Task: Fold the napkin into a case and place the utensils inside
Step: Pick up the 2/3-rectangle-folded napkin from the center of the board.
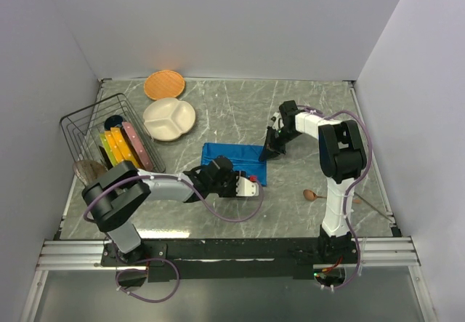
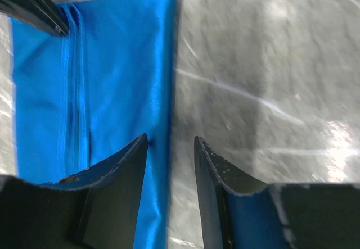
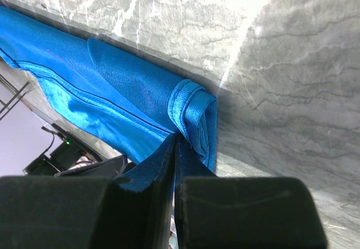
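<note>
Now R claw pinches napkin corner, L claw spread at its edge, spoon apart.

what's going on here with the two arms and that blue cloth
Two robot arms are working on the blue napkin, which lies partly folded on the table. The right gripper is shut on a folded corner, pinching the layers. The left gripper is open, with its fingers astride another edge of the cloth and gripping nothing. The wooden spoon lies on the table near the right arm, not yet in the cloth.
</note>
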